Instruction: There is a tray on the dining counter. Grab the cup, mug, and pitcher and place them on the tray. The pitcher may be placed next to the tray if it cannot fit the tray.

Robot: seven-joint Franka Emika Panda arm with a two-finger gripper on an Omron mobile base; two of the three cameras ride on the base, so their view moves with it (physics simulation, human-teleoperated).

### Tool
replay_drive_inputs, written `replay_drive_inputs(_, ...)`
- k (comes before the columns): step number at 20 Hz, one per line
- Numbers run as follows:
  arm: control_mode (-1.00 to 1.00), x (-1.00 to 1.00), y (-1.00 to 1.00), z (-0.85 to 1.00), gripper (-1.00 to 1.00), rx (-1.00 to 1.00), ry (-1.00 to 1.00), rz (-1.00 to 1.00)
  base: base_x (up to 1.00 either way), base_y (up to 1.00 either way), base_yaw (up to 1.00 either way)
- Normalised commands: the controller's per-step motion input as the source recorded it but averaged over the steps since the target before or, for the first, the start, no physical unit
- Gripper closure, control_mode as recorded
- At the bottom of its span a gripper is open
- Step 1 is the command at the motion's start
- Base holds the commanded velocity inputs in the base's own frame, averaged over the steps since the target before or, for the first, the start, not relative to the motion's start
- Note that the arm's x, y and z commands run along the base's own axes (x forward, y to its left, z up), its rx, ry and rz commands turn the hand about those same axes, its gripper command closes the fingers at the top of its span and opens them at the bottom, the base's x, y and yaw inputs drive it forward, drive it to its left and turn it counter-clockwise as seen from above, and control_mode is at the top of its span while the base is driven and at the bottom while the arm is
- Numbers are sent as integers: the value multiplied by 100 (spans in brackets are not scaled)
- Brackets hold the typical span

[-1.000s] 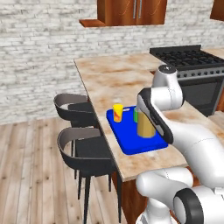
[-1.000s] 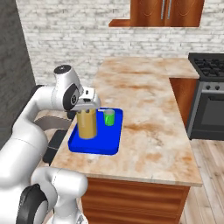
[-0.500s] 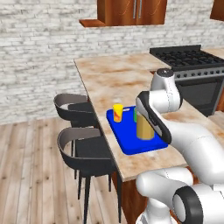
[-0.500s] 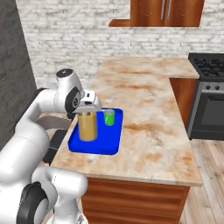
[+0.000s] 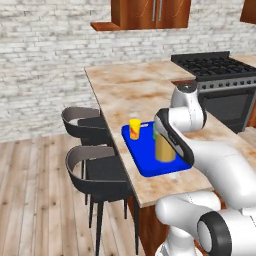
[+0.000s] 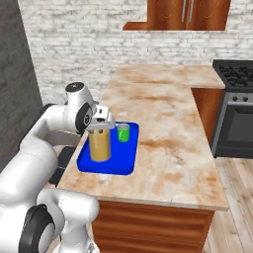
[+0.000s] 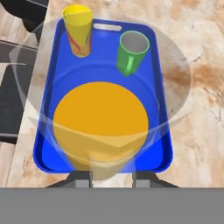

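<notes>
Two dark round-backed stools (image 5: pixel 92 127) stand at the left side of the long beige-and-tan marbled dining counter (image 6: pixel 168 123). On the counter near that left edge lies the flat bright blue rectangular tray (image 7: pixel 157 109), also seen from the left base (image 5: pixel 145 162) and the right base (image 6: pixel 123 160). At its far left corner stands the slender yellow cup with a red-orange picture (image 7: pixel 78 29) (image 5: pixel 134 128). Right of it stands the squat green mug (image 7: pixel 132 51) (image 6: pixel 123 132). Just above the tray's near part hangs the clear glass pitcher of amber liquid (image 7: pixel 101 124) (image 6: pixel 99 144) (image 5: pixel 164 146), upright. The two-finger gripper (image 7: pixel 111 177) is clasped on the pitcher's rim from above (image 6: pixel 101 124). A black stove (image 5: pixel 215 67) sits far right.
</notes>
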Motion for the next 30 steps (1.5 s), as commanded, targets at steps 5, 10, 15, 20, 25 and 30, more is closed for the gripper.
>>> replay_drive_inputs(5, -100, 12, 0, -17, 100, 0, 0, 0, 0, 0, 0)
replay_drive_inputs(10, -100, 11, 0, -21, 100, 0, 0, 0, 0, 0, 0)
replay_drive_inputs(15, -100, 10, 0, -17, 100, 0, 0, 0, 0, 0, 0)
replay_drive_inputs(20, -100, 20, 0, 0, 100, 0, 0, 0, 0, 0, 0)
replay_drive_inputs(25, -100, 22, 0, 0, 100, 0, 0, 0, 0, 0, 0)
replay_drive_inputs(30, -100, 33, 0, 0, 100, 0, 0, 0, 0, 0, 0)
